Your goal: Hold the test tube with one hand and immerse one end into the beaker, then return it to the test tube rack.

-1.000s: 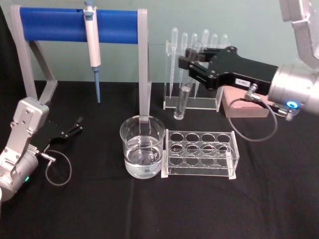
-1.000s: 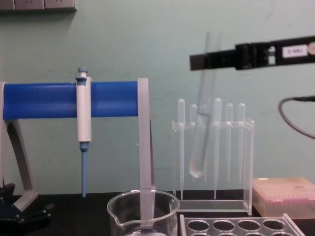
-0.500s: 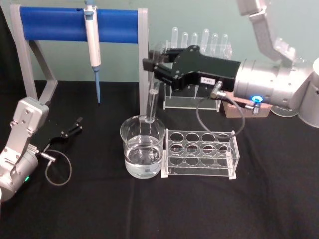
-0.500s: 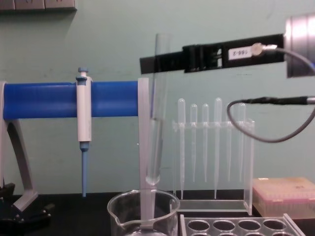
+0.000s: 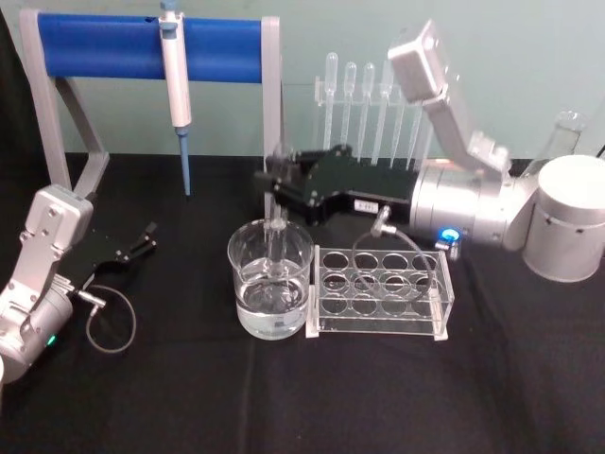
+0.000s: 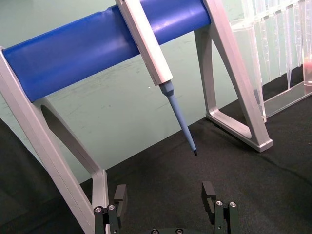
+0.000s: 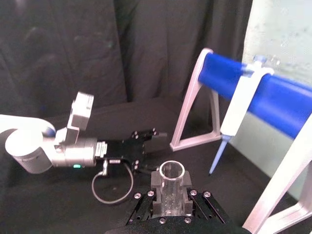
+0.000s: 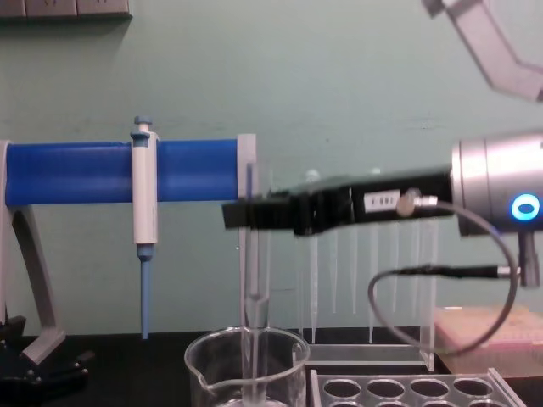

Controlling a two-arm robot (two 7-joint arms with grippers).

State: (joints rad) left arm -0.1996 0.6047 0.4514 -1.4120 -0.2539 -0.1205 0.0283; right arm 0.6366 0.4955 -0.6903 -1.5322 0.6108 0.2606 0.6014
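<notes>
Hanging upright inside the beaker (image 5: pixel 242 270): the test tube (image 5: pixel 273 232)!
Right gripper (image 5: pixel 274 184), jaws clamped on the tube's upper part; left gripper (image 5: pixel 144 239) rests on the desk (image 5: pixel 284 397), jaws wide.

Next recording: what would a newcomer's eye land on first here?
The right gripper, reaching in from the right, clamps an upright test tube whose lower end sits inside the beaker of water. Behind, a white pipettor hangs from a blue-barred stand; the left gripper rests open at the far left.
</notes>
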